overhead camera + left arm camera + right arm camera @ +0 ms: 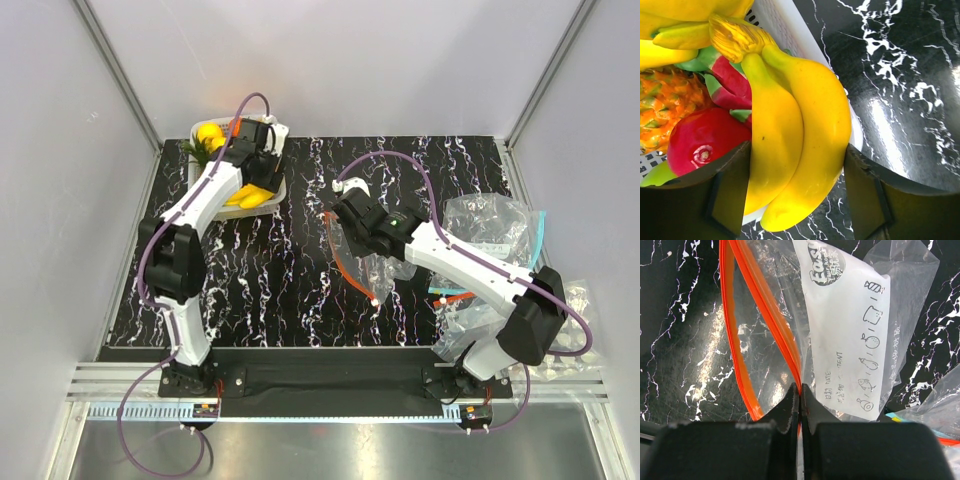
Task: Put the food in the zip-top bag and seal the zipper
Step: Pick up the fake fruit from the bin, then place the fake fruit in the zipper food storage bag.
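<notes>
At the basket, far left of the table (290, 290): the left gripper (797, 197) hung low over the fruit, with the white basket (785, 22) beneath it.
Left jaws: set wide to either side of the banana bunch (790, 125), pads at its flanks. They were clamped on it.
Banana bunch: lay in the basket with its tips out over the rim. A red fruit (700, 145) and other fruit were packed beside it.
Right gripper (800, 392): at mid-table, well apart from the basket.
Right jaws: pressed together, pinching the orange zipper (737, 315) at the mouth of the bag (850, 325).
Bag: clear, with the mouth gaping as a loop from the pinch. No food was seen inside.
Second bag (490, 215): blue strip, lay to the right, untouched.
Step in hand: judged to be the pick of the bananas from the basket. Nothing was bagged and the zipper was unsealed.
Next move calls for: a firm hold across the bunch, a straight lift clear of the rim and the neighbouring fruit, then a carry to the held-open mouth.
Watch: the glossy, curved skin could slip, and the mouth looked narrow for the bunch.
</notes>
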`<state>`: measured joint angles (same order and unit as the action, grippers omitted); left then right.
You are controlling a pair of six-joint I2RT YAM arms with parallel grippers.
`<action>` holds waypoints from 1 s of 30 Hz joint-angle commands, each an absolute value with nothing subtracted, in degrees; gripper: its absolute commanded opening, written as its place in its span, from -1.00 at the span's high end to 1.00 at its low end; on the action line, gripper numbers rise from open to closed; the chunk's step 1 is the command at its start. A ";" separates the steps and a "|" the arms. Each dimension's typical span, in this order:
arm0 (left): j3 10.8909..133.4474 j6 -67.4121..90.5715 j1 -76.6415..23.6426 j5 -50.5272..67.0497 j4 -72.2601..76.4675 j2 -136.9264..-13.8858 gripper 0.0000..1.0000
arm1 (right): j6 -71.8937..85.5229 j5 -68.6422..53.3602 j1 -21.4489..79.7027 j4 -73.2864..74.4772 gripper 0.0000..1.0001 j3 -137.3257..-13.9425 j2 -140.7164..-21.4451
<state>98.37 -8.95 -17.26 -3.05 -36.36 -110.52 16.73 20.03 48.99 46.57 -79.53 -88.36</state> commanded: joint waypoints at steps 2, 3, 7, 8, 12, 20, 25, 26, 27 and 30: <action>97.21 -7.65 -16.52 2.63 -36.12 -102.67 0.16 | 16.26 20.66 48.43 46.93 1.00 -82.53 -87.89; 97.03 -7.65 -16.52 3.07 -36.04 -101.79 0.16 | 16.26 20.65 48.43 46.93 1.00 -82.53 -87.98; 94.84 -6.25 -16.52 4.74 -35.25 -96.87 0.15 | 16.43 20.65 48.25 46.93 1.00 -82.53 -87.72; 94.31 -5.11 -16.61 5.27 -34.98 -95.29 0.14 | 16.44 20.48 48.08 46.93 1.00 -82.53 -87.63; 91.77 -1.24 -16.52 8.96 -33.84 -92.03 0.16 | 16.17 20.13 47.38 46.67 1.00 -82.97 -87.89; 79.29 5.27 -16.61 21.79 -24.97 -79.21 0.16 | 15.12 17.76 45.00 45.97 1.00 -84.46 -88.86; 71.82 9.67 -16.61 29.26 -19.88 -73.13 0.17 | 15.03 14.07 42.89 43.95 1.00 -83.58 -88.77; 70.50 11.32 -16.61 30.49 -18.38 -70.95 0.16 | 15.12 13.54 42.72 43.68 1.00 -83.58 -88.68; 69.44 12.03 -16.61 32.93 -16.28 -69.88 0.16 | 15.20 12.93 42.45 43.59 1.00 -83.58 -88.68; 66.89 14.93 -16.87 36.20 -16.69 -67.24 0.16 | 15.12 11.69 41.93 42.98 1.00 -83.67 -88.86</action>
<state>67.90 10.26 -16.60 28.08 -23.35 -70.43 15.99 14.37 42.57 45.34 -82.11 -88.88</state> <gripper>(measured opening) 0.689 0.028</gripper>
